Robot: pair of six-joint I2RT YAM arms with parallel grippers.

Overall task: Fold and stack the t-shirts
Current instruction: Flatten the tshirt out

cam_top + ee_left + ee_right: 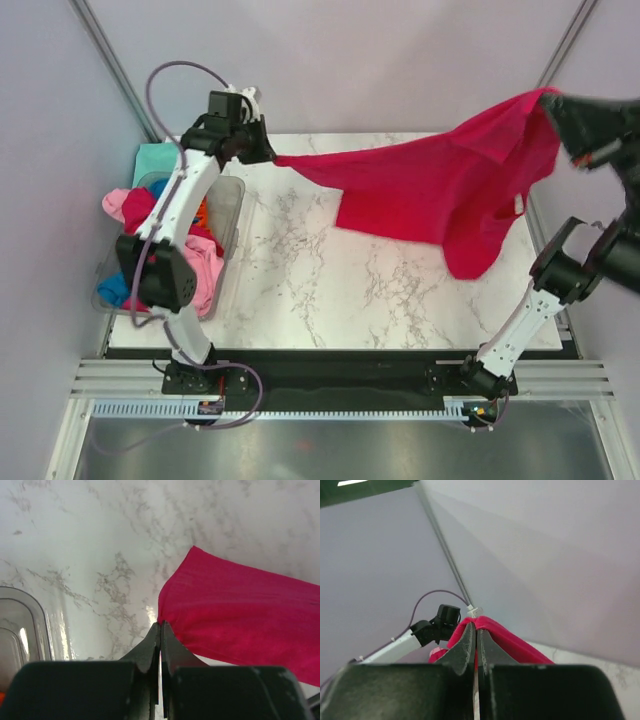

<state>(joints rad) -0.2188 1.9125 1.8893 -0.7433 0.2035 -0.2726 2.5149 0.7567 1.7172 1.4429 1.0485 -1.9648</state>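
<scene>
A large crimson-red t-shirt (pixel 440 185) hangs stretched in the air above the far half of the marble table (pixel 300 280). My left gripper (pixel 268 152) is shut on its left corner at the far left; the wrist view shows the cloth (pixel 240 620) pinched at the fingertips. My right gripper (pixel 555 105) is shut on its other end, held high at the far right; the cloth (pixel 505 637) drapes over the tips. The shirt's lower part sags toward the table at the right. Pink (pixel 205 270), blue (pixel 112 290), orange (pixel 203 212) and mint-teal (pixel 155 158) shirts lie at the left.
A clear plastic bin (pixel 228 205) stands at the table's left edge, holding the heap of shirts; its rim shows in the left wrist view (pixel 25 625). Grey walls and metal frame posts (pixel 115 65) surround the table.
</scene>
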